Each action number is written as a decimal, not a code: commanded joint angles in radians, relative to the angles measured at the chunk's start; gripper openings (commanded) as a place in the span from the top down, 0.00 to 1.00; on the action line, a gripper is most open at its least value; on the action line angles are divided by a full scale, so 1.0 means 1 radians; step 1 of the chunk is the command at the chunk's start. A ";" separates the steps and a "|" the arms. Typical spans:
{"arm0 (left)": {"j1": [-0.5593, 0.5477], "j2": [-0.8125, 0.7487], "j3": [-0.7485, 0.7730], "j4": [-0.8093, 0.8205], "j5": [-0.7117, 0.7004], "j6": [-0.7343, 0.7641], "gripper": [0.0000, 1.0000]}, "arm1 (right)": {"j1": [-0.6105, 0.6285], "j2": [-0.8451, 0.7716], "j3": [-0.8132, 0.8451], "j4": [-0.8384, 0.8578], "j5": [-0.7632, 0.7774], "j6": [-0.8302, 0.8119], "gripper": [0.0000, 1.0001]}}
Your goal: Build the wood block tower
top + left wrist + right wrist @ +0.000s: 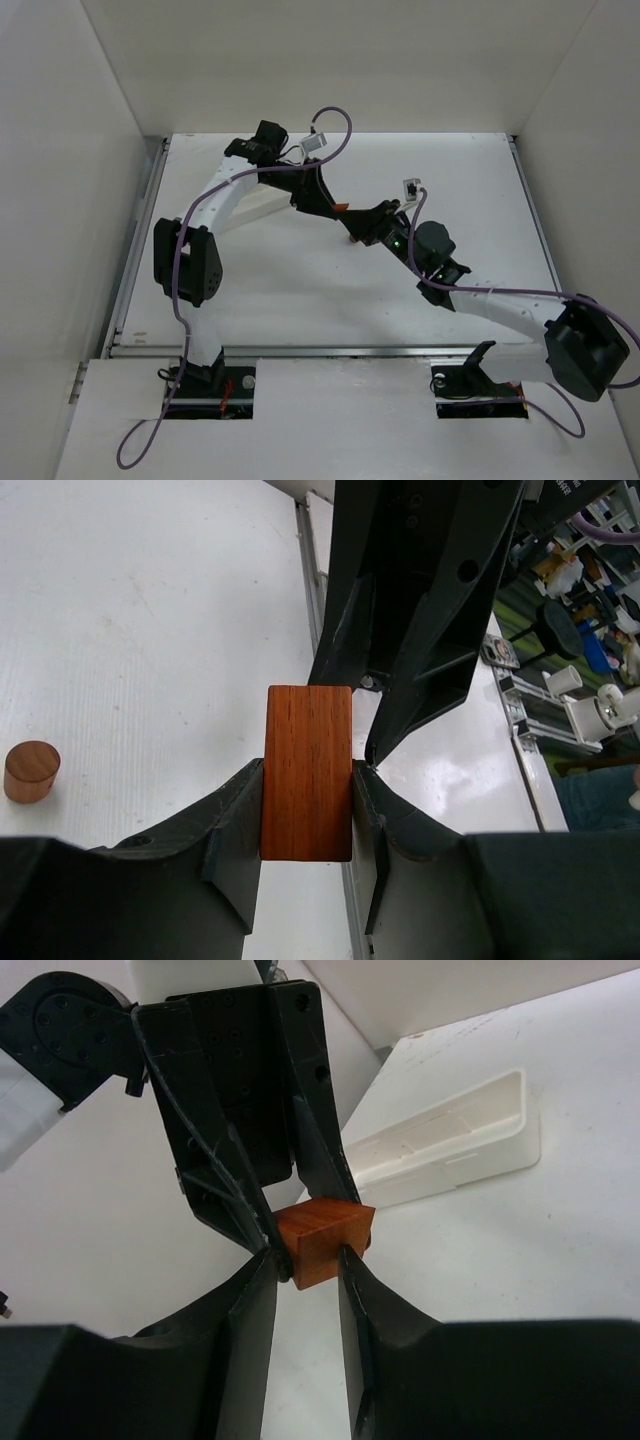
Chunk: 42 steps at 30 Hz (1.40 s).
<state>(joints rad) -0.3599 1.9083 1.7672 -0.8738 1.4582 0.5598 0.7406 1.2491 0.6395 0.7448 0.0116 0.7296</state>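
My left gripper (308, 770) is shut on a rectangular orange-brown wood block (307, 740), held off the table. In the top view it (335, 208) meets my right gripper (358, 228) mid-table, with the block (342, 208) between them. In the right wrist view my right gripper (312, 1260) has its jaws a little apart. They straddle the near corner of that block (320, 1222) and are closing on it. A small wooden cylinder (30, 770) stands alone on the table. No stacked tower is in view.
The long white tray (450, 1150) lies on the table behind the left gripper and also shows in the top view (265, 208). The right gripper's black fingers (420, 650) fill the space just beyond the block. White walls enclose the table on three sides.
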 commanded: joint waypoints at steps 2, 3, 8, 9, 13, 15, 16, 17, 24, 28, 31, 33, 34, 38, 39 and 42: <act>-0.021 -0.068 -0.008 0.012 0.249 -0.014 1.00 | 0.008 -0.031 -0.003 0.128 -0.004 -0.009 0.66; -0.030 -0.077 -0.017 0.021 0.249 -0.014 1.00 | 0.008 -0.031 -0.003 0.128 -0.015 -0.018 0.68; -0.039 -0.086 -0.051 0.056 0.249 -0.038 1.00 | 0.008 -0.043 -0.012 0.137 -0.015 -0.018 0.83; -0.039 -0.086 -0.063 0.065 0.249 -0.050 1.00 | 0.008 -0.053 -0.012 0.137 -0.015 -0.018 0.83; -0.039 -0.086 -0.063 0.075 0.249 -0.070 1.00 | 0.008 -0.062 -0.012 0.137 -0.015 -0.028 0.77; -0.048 -0.086 -0.054 0.075 0.249 -0.070 1.00 | 0.008 -0.062 -0.012 0.116 -0.039 -0.029 0.64; -0.048 -0.086 -0.054 0.075 0.249 -0.070 1.00 | 0.008 -0.062 -0.012 0.116 -0.039 -0.029 0.50; -0.048 -0.086 -0.045 0.075 0.249 -0.080 1.00 | 0.008 -0.062 -0.012 0.104 -0.039 -0.029 0.48; -0.057 -0.106 -0.035 0.084 0.249 -0.090 1.00 | 0.008 -0.062 -0.012 0.122 -0.009 -0.018 0.52; -0.066 -0.127 -0.035 0.093 0.249 -0.109 1.00 | -0.001 -0.062 -0.023 0.155 0.011 0.007 0.52; -0.067 -0.127 -0.025 0.093 0.249 -0.120 1.00 | -0.001 -0.062 -0.034 0.188 0.021 0.034 0.44; -0.067 -0.127 -0.014 0.093 0.249 -0.120 1.00 | -0.001 -0.051 -0.034 0.200 0.033 0.043 0.37; -0.067 -0.127 -0.003 0.102 0.249 -0.130 1.00 | -0.001 -0.040 -0.034 0.200 0.033 0.044 0.35; -0.076 -0.127 -0.003 0.111 0.249 -0.150 1.00 | -0.001 -0.040 0.002 0.131 0.044 0.044 0.29; -0.076 -0.127 -0.003 0.111 0.249 -0.150 1.00 | -0.001 -0.040 0.002 0.131 0.044 0.044 0.29; -0.076 -0.127 -0.003 0.121 0.249 -0.159 1.00 | -0.001 -0.040 0.002 0.096 0.066 0.044 0.29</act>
<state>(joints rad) -0.3935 1.8389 1.7306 -0.7326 1.4136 0.4271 0.7406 1.2041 0.6048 0.8360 0.0235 0.7689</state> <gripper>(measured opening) 0.319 0.711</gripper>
